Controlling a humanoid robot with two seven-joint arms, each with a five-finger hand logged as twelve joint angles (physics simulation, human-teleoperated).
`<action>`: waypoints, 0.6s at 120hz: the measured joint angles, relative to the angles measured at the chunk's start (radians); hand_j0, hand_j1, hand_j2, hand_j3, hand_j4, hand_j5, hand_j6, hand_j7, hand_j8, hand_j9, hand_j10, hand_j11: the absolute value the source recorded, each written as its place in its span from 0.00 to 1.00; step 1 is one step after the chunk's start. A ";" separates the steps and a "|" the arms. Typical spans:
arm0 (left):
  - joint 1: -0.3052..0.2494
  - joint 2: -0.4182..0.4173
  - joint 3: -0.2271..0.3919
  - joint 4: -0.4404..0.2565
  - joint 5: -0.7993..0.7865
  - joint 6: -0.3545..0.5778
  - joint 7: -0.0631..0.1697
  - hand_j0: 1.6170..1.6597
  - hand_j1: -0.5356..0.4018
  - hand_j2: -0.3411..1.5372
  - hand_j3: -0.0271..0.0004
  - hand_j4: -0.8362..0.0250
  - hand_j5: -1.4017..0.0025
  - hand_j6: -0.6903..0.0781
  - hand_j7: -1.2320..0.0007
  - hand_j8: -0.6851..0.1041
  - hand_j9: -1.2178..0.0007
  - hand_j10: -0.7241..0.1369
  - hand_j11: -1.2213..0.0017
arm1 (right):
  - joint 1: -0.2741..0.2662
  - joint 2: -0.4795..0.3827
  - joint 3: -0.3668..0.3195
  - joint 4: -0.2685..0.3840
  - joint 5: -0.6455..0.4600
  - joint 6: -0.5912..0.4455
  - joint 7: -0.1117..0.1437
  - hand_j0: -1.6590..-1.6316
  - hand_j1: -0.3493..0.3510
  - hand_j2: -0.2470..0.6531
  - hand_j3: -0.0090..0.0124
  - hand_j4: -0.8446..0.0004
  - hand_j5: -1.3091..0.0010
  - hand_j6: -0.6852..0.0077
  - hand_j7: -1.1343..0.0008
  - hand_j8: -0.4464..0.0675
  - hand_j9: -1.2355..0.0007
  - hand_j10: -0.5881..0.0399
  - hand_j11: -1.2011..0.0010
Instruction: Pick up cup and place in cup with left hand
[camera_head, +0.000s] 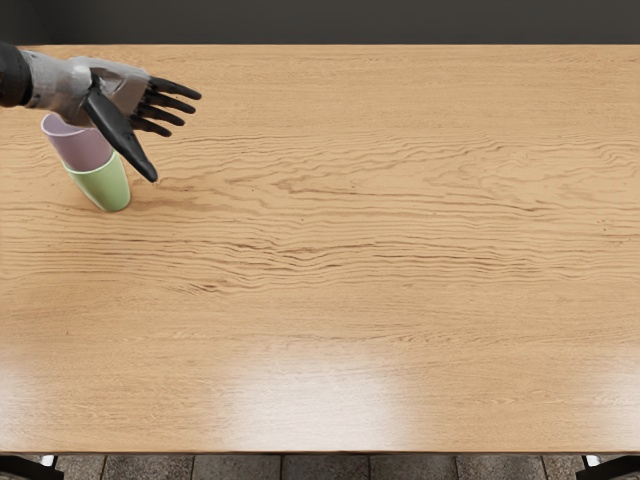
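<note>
Above the glossy wooden tabletop (350, 250), my left hand (121, 90) hangs open; on it, a tapered mauve cup (86, 149) sits in a tapered green cup (104, 188); below, grey tiles (325, 467).

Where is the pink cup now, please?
In the head view, the pink cup is near the table's left edge, sitting inside the green cup, just below the left hand.
</note>
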 joint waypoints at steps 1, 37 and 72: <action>0.003 0.001 0.000 -0.003 -0.008 -0.003 0.000 0.96 0.89 0.19 0.99 0.92 0.96 0.84 0.95 0.81 0.95 0.79 0.95 | 0.000 0.000 0.000 0.000 0.000 0.000 0.000 0.04 0.00 0.27 0.42 1.00 1.00 0.99 1.00 0.87 1.00 0.94 1.00; 0.168 0.253 0.006 -0.226 -0.348 -0.043 0.000 0.96 0.90 0.19 0.99 0.93 0.96 0.85 0.96 0.82 0.96 0.80 0.96 | 0.005 0.000 0.000 0.001 0.000 0.001 -0.005 0.04 0.00 0.27 0.42 1.00 1.00 0.99 1.00 0.87 1.00 0.94 1.00; 0.270 0.323 0.002 -0.262 -0.465 -0.045 0.000 0.96 0.89 0.19 0.99 0.93 0.96 0.85 0.96 0.82 0.96 0.80 0.96 | 0.007 0.000 0.000 0.001 0.000 0.001 -0.005 0.04 0.00 0.27 0.42 1.00 1.00 0.99 1.00 0.87 1.00 0.94 1.00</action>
